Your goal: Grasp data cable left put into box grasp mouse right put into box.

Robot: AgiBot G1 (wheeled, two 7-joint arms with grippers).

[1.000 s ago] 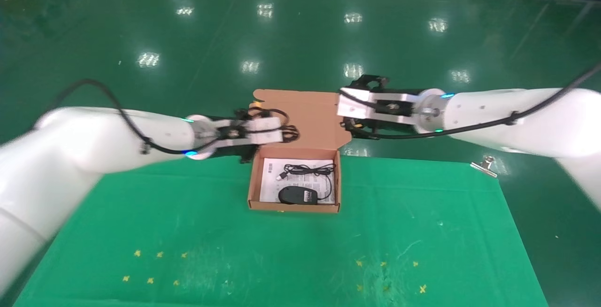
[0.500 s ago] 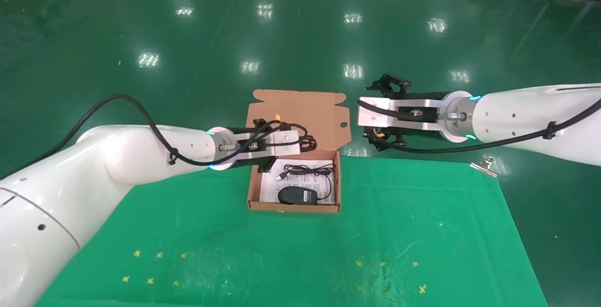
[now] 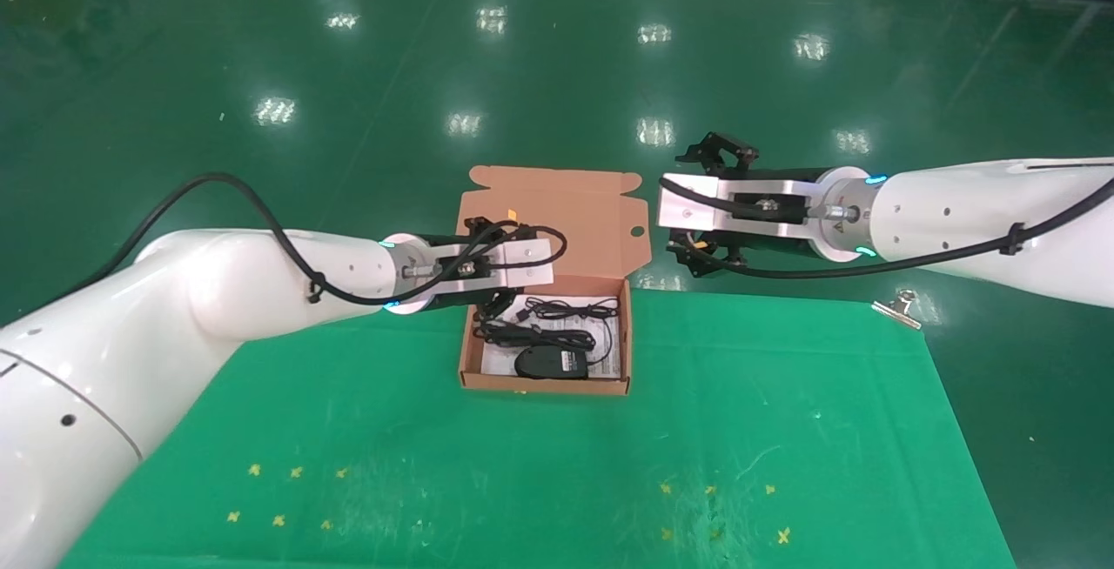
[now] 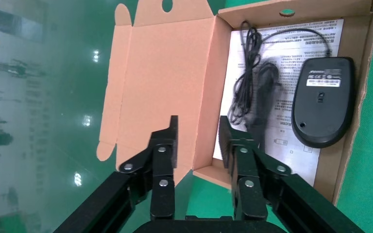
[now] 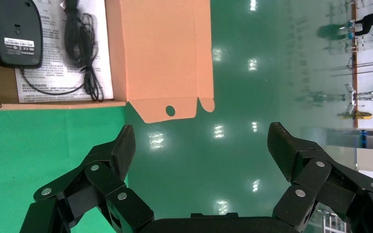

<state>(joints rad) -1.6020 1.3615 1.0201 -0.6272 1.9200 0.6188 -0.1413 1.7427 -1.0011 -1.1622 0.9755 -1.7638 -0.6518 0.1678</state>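
Note:
The box (image 3: 474,347) stands open on the green mat, its lid (image 3: 557,221) laid back. The mouse (image 3: 551,363) lies in it label up on the white sheet, with its cord (image 3: 574,312) bunched behind it. The data cable (image 3: 509,334) lies in the box beside the mouse, and also shows in the left wrist view (image 4: 263,94) and right wrist view (image 5: 73,26). My left gripper (image 3: 509,277) hovers over the box's back left corner, open and empty (image 4: 198,121). My right gripper (image 3: 687,208) is open and empty over the floor, right of the lid (image 5: 201,128).
A metal binder clip (image 3: 896,306) sits at the mat's far right edge. Small yellow cross marks (image 3: 278,495) dot the mat's front. The shiny green floor (image 3: 557,73) lies beyond the table's back edge.
My left gripper moved right over the box, opened and let go of the data cable, which now lies inside. My right gripper drew back to the right of the lid.

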